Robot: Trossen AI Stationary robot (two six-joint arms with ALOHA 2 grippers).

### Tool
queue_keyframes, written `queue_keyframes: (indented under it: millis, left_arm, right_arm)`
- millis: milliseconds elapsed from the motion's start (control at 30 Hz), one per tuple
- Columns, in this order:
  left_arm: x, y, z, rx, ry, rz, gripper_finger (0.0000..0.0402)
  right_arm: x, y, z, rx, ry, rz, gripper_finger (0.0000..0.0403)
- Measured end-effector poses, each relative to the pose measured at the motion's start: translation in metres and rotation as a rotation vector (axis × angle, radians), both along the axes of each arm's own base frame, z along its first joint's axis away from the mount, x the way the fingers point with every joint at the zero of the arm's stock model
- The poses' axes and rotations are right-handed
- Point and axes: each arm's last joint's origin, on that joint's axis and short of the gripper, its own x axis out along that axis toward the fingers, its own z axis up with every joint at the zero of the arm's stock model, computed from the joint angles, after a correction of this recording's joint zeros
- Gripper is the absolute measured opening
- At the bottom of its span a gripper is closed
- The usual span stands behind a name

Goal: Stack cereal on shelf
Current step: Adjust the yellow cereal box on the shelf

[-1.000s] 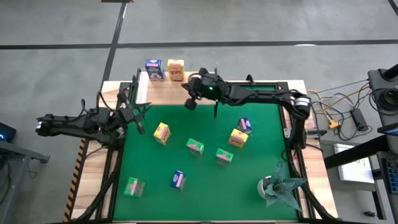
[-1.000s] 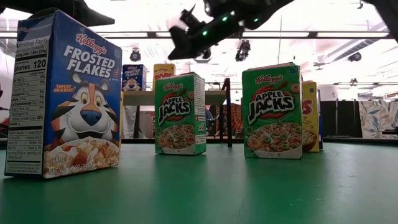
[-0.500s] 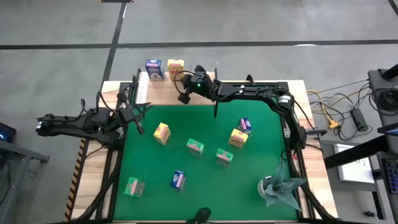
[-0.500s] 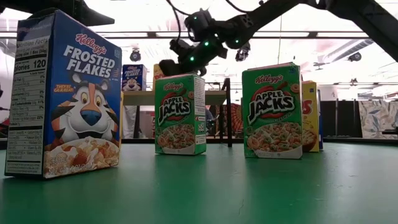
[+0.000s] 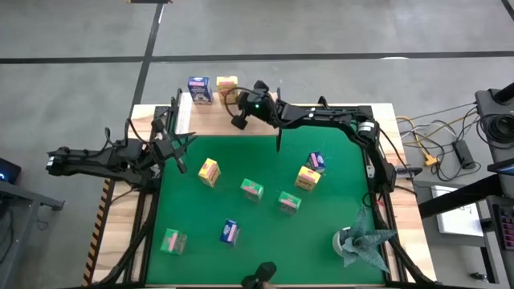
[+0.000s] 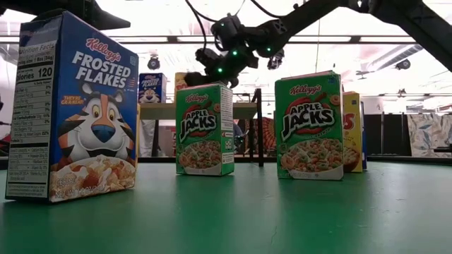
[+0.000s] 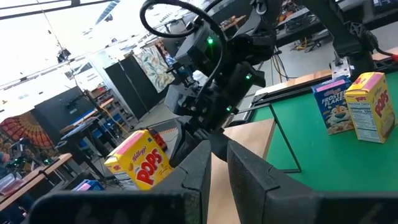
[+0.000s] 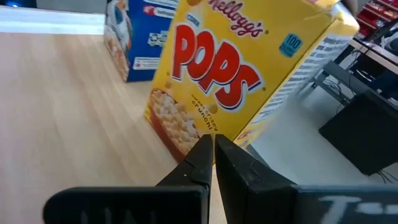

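Observation:
On the shelf (image 5: 205,116), a light wood board at the table's far side, a blue cereal box (image 5: 199,88) and a yellow Pops box (image 5: 227,83) stand upright. My right gripper (image 8: 213,142) is shut and reaches level toward the yellow box (image 8: 224,74), its tips by that box's lower corner. Several more cereal boxes stand on the green mat (image 5: 265,241), among them a blue one (image 6: 74,106) and two green ones (image 6: 205,128) (image 6: 311,125). My left gripper (image 7: 219,155) waits at the mat's left edge, shut to a narrow slit on nothing. My right gripper's shut fingertips (image 8: 205,146) stand at the lower corner (image 8: 208,127) of the yellow box, where its front face meets its side. They come level from the right. I cannot tell whether they touch the box, which stands on the shelf.
A grey-green potted plant stands at the mat's near right corner. On the mat stand yellow boxes (image 5: 209,171) (image 5: 307,178), blue boxes (image 5: 316,161) (image 5: 230,232) and green boxes (image 5: 252,189) (image 5: 290,202) (image 5: 173,241). Black posts (image 6: 259,127) carry the shelf.
My right gripper has gone toward the table's far left and a little down, closing in on the yellow box on the shelf, and has tipped more level. It has stayed shut. Most of that move fell in the earlier half second.

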Motion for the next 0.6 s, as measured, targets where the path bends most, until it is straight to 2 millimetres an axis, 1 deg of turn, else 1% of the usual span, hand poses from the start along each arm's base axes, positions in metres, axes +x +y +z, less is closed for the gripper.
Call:
queue_keyframes:
  millis: [267, 467, 600]
  left_arm:
    - [0.0, 0.0, 0.0, 0.0, 0.0, 0.0, 0.0037]
    - [0.0, 0.0, 0.0, 0.0, 0.0, 0.0, 0.0037]
    - [0.0, 0.0, 0.0, 0.005, 0.003, 0.0, 0.0037]
  right_arm:
    - [0.0, 0.0, 0.0, 0.016, -0.007, 0.006, 0.0009]
    - [0.005, 0.008, 0.0, 0.117, -0.081, 0.149, 0.0009]
    - [0.011, 0.017, 0.0, 0.105, -0.106, 0.178, 0.0009]
